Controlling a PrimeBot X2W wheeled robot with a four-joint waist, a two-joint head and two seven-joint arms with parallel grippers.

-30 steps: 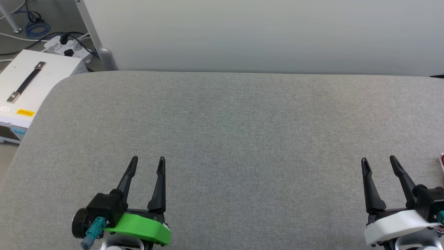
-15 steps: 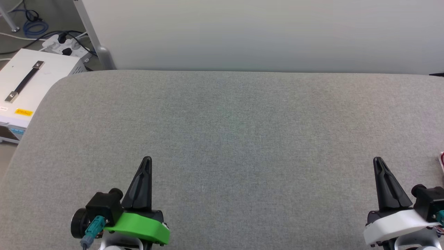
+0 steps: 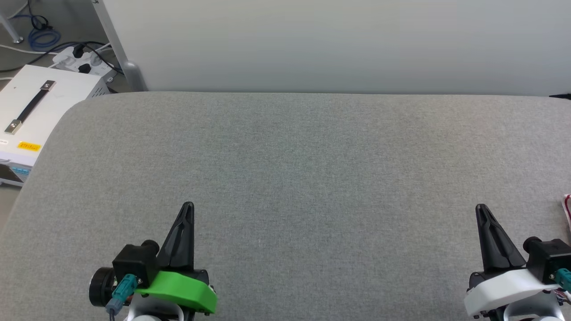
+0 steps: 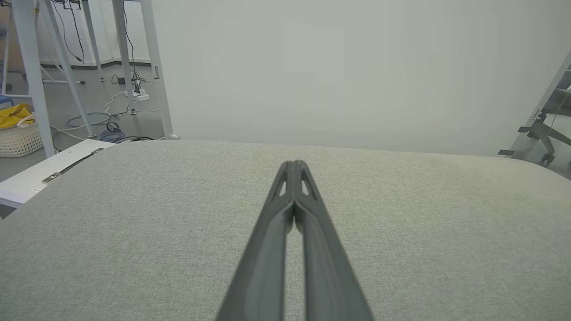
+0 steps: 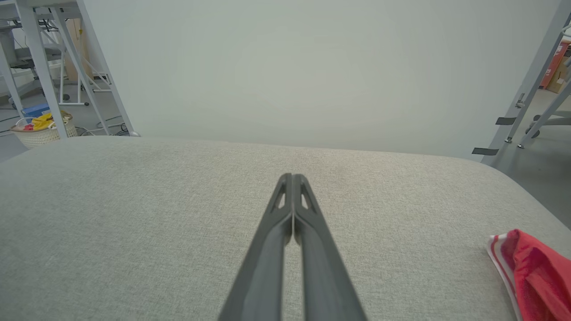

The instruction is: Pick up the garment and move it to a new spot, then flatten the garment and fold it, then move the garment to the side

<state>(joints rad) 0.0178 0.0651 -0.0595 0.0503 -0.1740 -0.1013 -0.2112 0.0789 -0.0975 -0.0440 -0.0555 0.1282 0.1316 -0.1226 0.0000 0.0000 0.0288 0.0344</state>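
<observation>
The garment [image 5: 533,272] is a red cloth with white-red striped trim, lying at the lower right of the right wrist view; a sliver of the garment [image 3: 567,206] shows at the head view's right edge. My right gripper [image 3: 481,209] is shut and empty, a little to the left of it; its tips [image 5: 292,178] meet above bare cloth. At the lower left my left gripper [image 3: 188,206] is also shut with nothing in it, its tips [image 4: 293,165] pressed together.
A grey padded table [image 3: 294,151] spreads under both arms, with a pale wall panel [image 3: 339,44] behind it. A white box with a black handle [image 3: 31,107] sits off the table's left edge, beside cables and a power strip [image 3: 80,60].
Both grippers have gone from open to shut. The head view has shifted slightly; the arms stay in place.
</observation>
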